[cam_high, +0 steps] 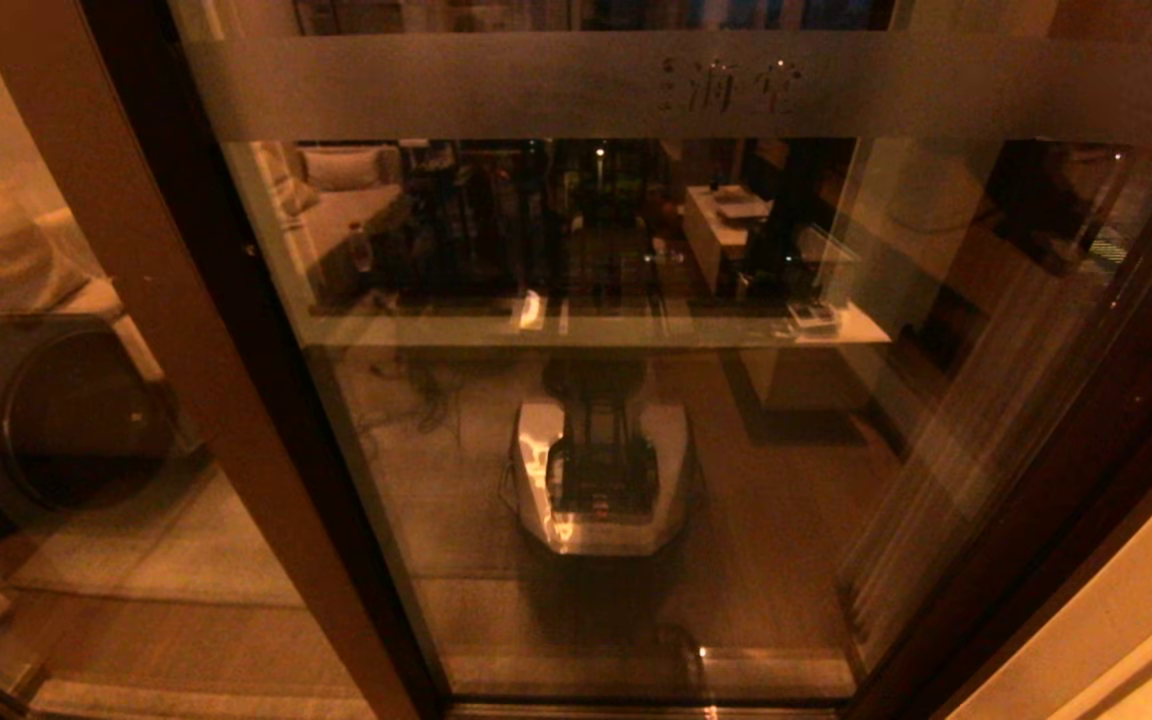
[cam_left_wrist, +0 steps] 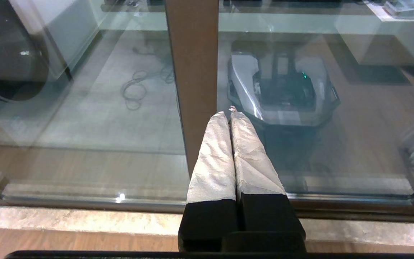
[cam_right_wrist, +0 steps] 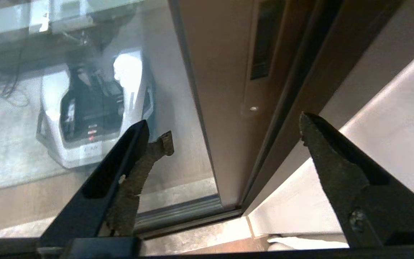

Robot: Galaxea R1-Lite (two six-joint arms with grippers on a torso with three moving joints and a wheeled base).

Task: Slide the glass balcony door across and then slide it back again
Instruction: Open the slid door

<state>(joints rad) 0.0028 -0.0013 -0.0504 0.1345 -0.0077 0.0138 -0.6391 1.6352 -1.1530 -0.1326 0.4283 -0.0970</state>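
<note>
Frosted band shows overhead; handle slot only by right fingers.

The only writing that shows is on the frosted band running across the upper part of the glass door in the head view. Right of the band's middle stand faint characters, two of them it seems, with a small mark just to their left; they are too dim to read with any certainty. In the right wrist view a small dark mark sits on the front of the robot base reflected in the glass, too small to read.
</note>
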